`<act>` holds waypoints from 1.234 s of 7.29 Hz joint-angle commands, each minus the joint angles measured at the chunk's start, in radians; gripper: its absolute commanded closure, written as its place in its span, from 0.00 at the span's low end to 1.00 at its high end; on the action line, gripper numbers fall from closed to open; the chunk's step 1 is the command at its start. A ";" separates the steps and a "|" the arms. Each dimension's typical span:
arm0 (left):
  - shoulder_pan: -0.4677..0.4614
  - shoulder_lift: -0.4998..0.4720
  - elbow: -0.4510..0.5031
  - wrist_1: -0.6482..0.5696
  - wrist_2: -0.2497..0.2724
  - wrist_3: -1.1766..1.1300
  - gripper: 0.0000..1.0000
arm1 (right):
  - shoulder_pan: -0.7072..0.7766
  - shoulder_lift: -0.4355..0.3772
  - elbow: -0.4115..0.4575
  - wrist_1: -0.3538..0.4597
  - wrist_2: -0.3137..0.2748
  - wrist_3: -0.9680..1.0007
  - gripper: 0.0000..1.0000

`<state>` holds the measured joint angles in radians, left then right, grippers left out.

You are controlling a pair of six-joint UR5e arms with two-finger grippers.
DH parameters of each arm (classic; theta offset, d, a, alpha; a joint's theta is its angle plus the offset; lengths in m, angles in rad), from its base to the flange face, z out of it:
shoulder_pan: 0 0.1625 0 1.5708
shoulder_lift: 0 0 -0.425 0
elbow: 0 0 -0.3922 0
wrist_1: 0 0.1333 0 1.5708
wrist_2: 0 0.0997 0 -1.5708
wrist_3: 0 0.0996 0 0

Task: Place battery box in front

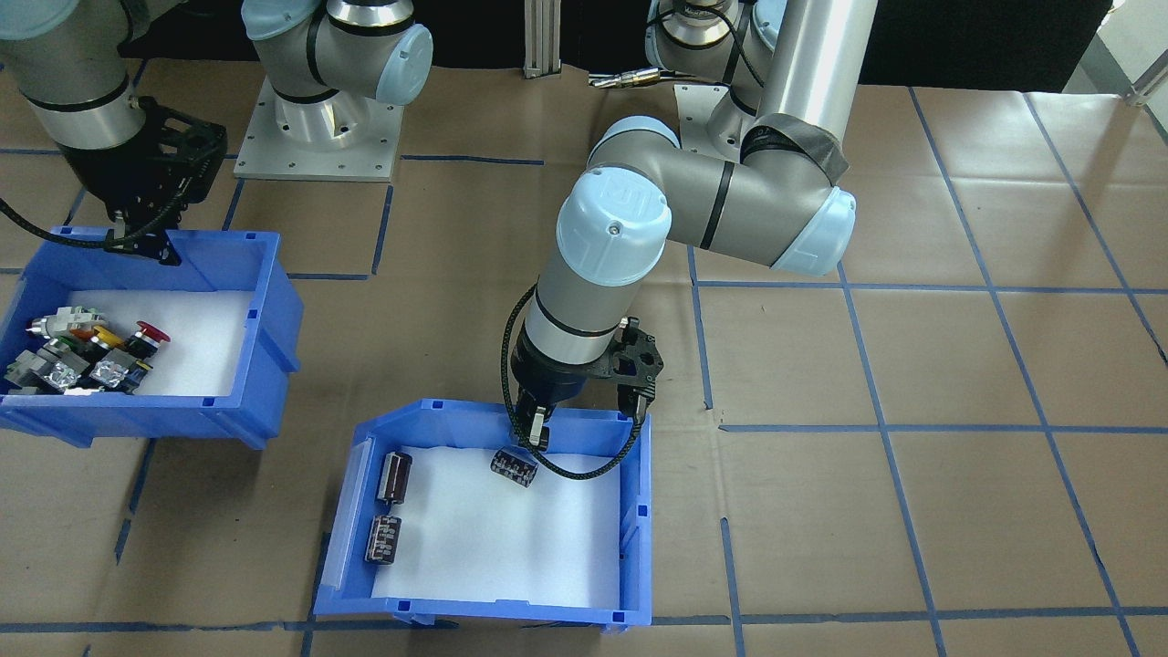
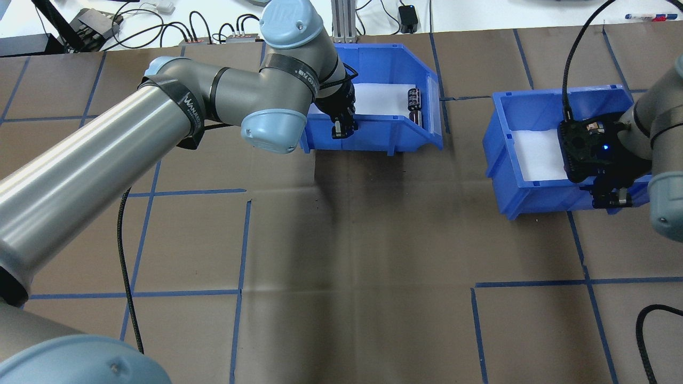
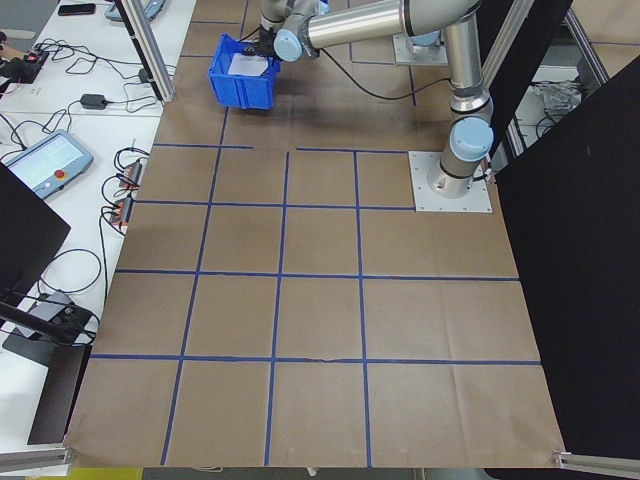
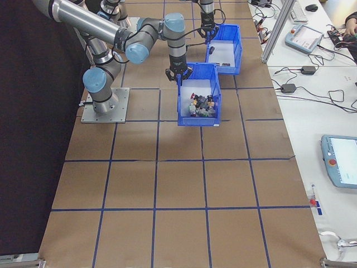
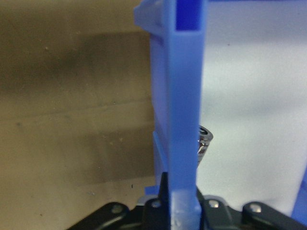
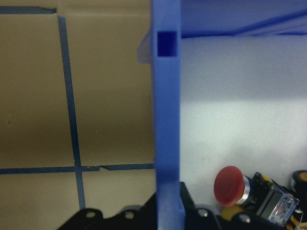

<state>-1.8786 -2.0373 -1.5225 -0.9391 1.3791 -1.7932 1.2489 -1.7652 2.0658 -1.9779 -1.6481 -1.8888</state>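
smooth blue plastic battery box wall sits pinched in left pincer; right pincer grips wall of the push-button bin

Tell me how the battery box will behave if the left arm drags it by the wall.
The battery box looks like rigid plastic, so it should probably slide rather than flex. Held on one wall by the left gripper, it may pivot. The three loose cylindrical cells will likely roll on the smooth white liner.

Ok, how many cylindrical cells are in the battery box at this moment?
3. Two cells lie along the sloped-cut side of the battery box; the third lies by the rear wall, just under the left gripper. None seems hidden.
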 commanded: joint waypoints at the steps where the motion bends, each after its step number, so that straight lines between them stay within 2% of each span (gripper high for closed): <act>1: -0.002 -0.014 -0.001 0.000 -0.015 -0.036 0.37 | 0.001 -0.025 0.020 0.036 -0.005 -0.006 1.00; 2: 0.002 -0.009 -0.002 0.000 -0.020 -0.035 0.10 | 0.003 -0.058 0.060 0.033 -0.009 -0.006 1.00; 4: 0.036 0.028 0.025 -0.007 -0.012 -0.002 0.13 | 0.012 -0.167 0.141 0.034 0.001 0.010 1.00; 5: 0.070 0.075 0.007 -0.021 -0.012 0.039 0.14 | 0.015 -0.203 0.180 0.037 0.002 0.037 1.00; 7: 0.085 0.147 -0.002 -0.137 0.008 0.250 0.14 | 0.076 -0.223 0.214 0.037 0.037 0.078 1.00; 8: 0.104 0.184 0.008 -0.235 0.073 0.394 0.13 | 0.155 -0.220 0.214 0.039 0.039 0.171 1.00; 9: 0.111 0.242 0.002 -0.336 0.110 0.596 0.12 | 0.241 -0.217 0.217 0.040 0.039 0.256 1.00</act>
<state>-1.7806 -1.8565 -1.5190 -1.1587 1.4385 -1.4132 1.3934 -1.9836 2.2779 -1.9391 -1.6131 -1.7313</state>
